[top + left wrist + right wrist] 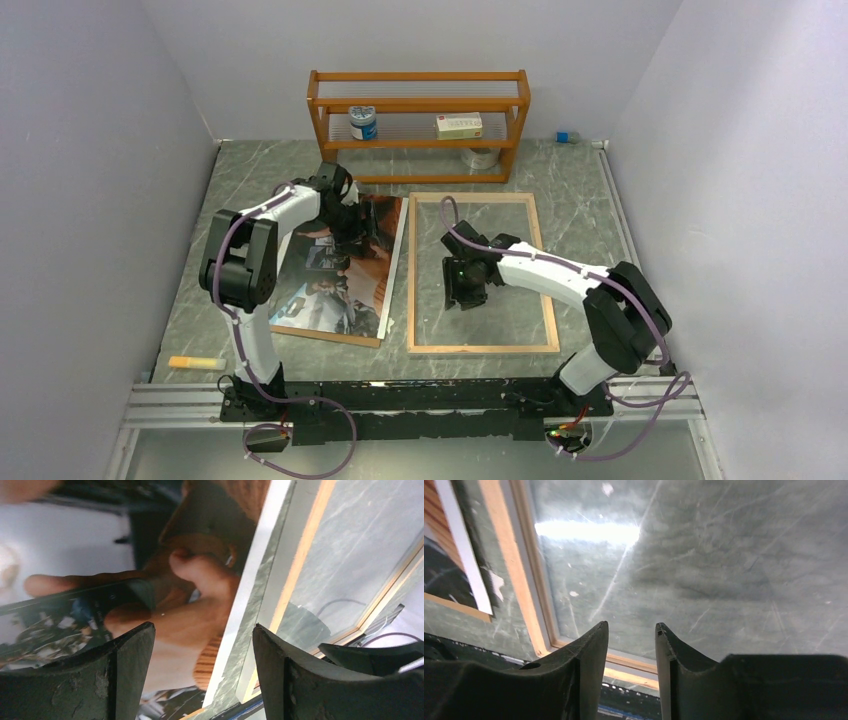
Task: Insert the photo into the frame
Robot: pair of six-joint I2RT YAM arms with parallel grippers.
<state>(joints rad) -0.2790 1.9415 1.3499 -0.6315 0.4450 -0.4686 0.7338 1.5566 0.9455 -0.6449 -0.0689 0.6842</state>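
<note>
Left gripper (202, 627) gapes over glossy photo (345, 290) (top hidden by arm); right gripper (631, 625), slightly parted, empty, over wood-rimmed frame (480, 349) at photo's three o'clock.

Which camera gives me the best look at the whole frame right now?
The top external view: the frame lies flat with all four sides visible, only the right arm crossing its pane. The left wrist view shows just parts of three sides and the pane; the right wrist view, a rim corner and pane.
</note>
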